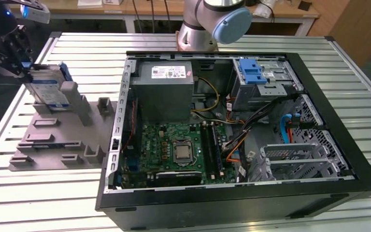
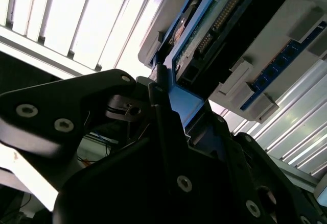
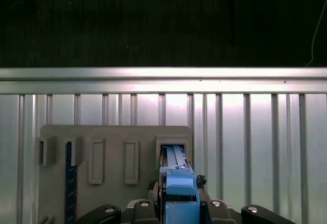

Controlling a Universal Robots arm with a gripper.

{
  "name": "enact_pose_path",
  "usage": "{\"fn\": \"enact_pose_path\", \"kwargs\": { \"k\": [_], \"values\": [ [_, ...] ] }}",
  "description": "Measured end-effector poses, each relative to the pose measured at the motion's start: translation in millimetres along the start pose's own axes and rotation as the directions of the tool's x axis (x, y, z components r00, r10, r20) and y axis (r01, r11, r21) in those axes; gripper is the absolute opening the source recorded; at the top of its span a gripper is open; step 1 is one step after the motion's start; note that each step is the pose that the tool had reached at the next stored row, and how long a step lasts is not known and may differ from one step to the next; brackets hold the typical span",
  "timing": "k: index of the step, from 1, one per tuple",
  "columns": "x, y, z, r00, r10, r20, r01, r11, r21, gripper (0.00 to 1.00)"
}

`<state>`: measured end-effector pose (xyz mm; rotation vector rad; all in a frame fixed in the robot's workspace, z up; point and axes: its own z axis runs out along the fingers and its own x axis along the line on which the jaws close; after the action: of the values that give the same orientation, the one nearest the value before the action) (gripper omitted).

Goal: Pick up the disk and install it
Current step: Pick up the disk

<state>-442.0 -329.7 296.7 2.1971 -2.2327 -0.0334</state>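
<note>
Presently, gripper point(image 1: 19, 63) clamped on the disk point(image 1: 49, 89) by its blue frame. The disk stands upright just below it, in grey slotted holder point(image 1: 56, 145). Holder posts flank it closely; open computer case point(image 1: 237, 193) sits well apart.

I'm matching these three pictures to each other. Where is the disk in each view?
Exterior view: the disk stands on edge in the grey fixture, toward the exterior view's left.
First wrist view: edge-on, in one of the fixture's slots.
Second wrist view: close up, circuit-board side showing, beside grey fixture posts.
Shared landmark: the grey fixture.
</note>
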Motion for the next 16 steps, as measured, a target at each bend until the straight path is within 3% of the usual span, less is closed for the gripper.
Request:
{"fn": "enact_pose_path", "kwargs": {
  "k": [10,16],
  "values": [
    [-0.1,0.3,-16.0,1.0,0.0,0.0,0.0,1.0,0.0,0.36],
    [-0.2,0.4,-16.9,1.0,0.0,0.0001,0.0,1.0,0.0002,0.36]
  ]
}}
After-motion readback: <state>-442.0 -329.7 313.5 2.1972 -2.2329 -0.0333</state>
